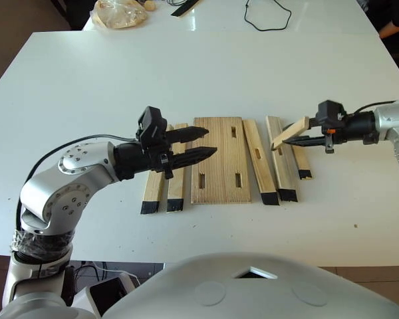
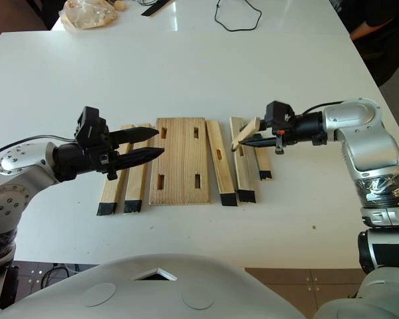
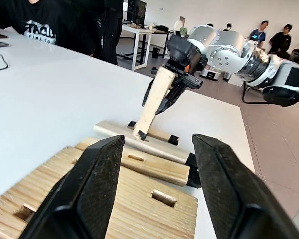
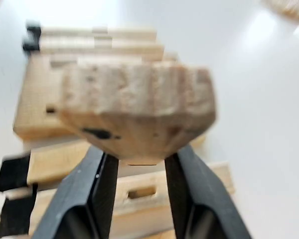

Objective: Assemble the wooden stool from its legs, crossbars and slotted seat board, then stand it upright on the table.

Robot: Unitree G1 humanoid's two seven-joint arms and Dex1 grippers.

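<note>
The slotted seat board (image 1: 218, 174) lies flat mid-table. Two black-tipped legs (image 1: 163, 189) lie side by side to its left, and three more wooden pieces (image 1: 281, 166) lie to its right, two of them slotted (image 1: 259, 159). My left gripper (image 1: 211, 141) hovers open over the board's left edge, nothing between its fingers (image 3: 97, 184). My right gripper (image 1: 282, 143) is shut on a short wooden crossbar (image 1: 290, 132), held tilted just above the right-hand pieces. The crossbar's end (image 4: 134, 109) shows clamped between the fingers, and it also appears lifted in the left wrist view (image 3: 154, 97).
A black cable (image 1: 266, 16) and a crumpled plastic bag (image 1: 120, 13) lie at the table's far side. The white table (image 1: 86, 86) has wide bare room behind and left of the parts. Its front edge runs close below the legs.
</note>
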